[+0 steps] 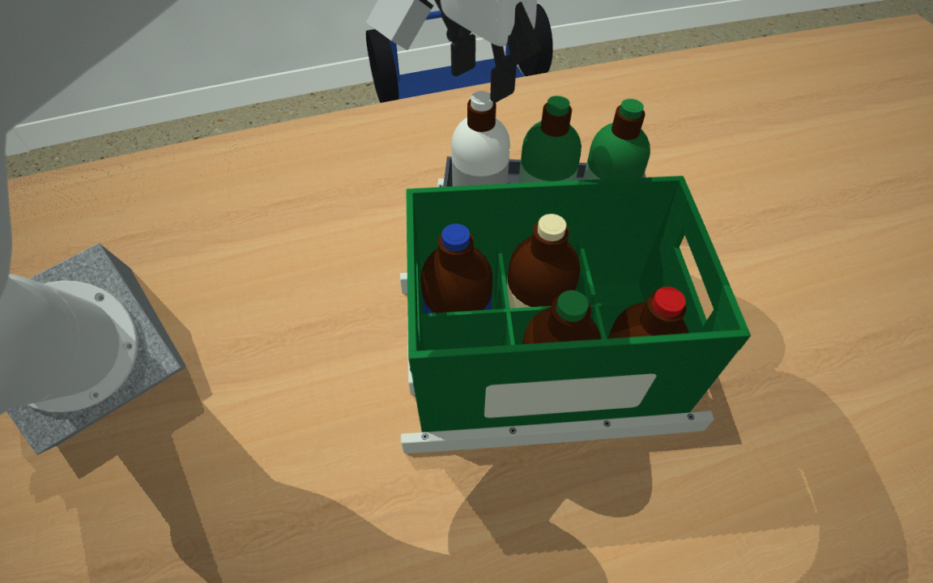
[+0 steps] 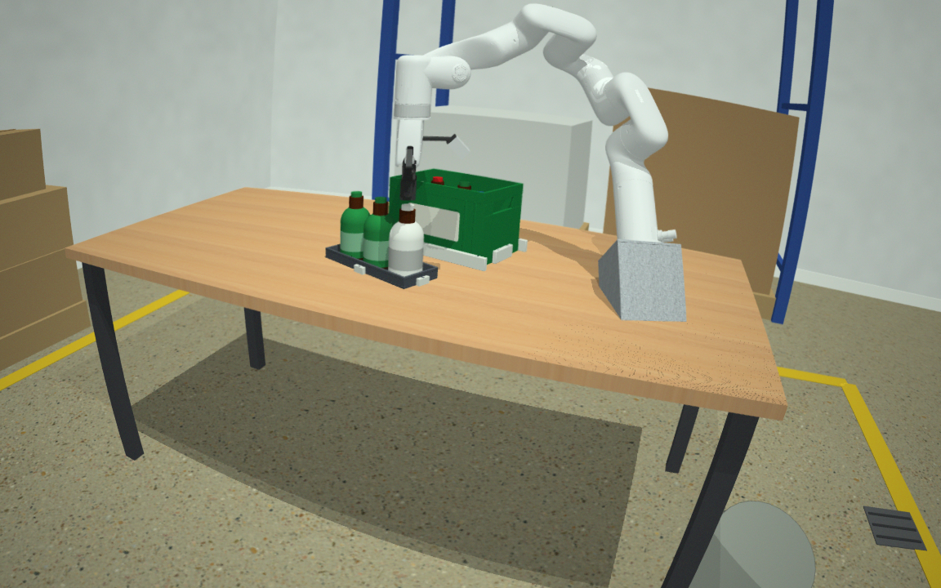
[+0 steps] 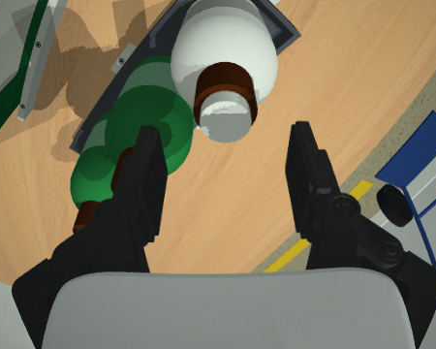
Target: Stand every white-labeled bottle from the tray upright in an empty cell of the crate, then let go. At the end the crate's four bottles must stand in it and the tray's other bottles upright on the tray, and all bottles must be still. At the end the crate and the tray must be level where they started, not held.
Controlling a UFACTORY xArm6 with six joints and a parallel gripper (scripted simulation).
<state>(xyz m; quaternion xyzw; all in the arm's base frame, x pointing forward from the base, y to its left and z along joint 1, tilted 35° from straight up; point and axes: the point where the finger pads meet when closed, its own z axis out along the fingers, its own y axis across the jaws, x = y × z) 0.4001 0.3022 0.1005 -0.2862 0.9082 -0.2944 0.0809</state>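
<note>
Parted fingers poised over the white-labeled bottle's cap

The gripper (image 3: 225, 177) has its fingers spread apart with nothing between them, pointing down just above the white-labeled bottle (image 1: 480, 148). In the wrist view the bottle's cap lies slightly ahead of the gap between the fingertips, so the neck is not yet enclosed; the bottle's long axis stands vertical, in line with the approach. It stands at the end of the dark tray (image 2: 337, 256), beside two green-labeled bottles (image 1: 551, 145), which stay put by the task. Just behind the tray sits the green crate (image 1: 571, 376) on the wooden surface (image 1: 238, 239), holding four brown bottles (image 1: 457, 271); the near-left cell (image 1: 459, 327) looks unoccupied, a likely destination.
</note>
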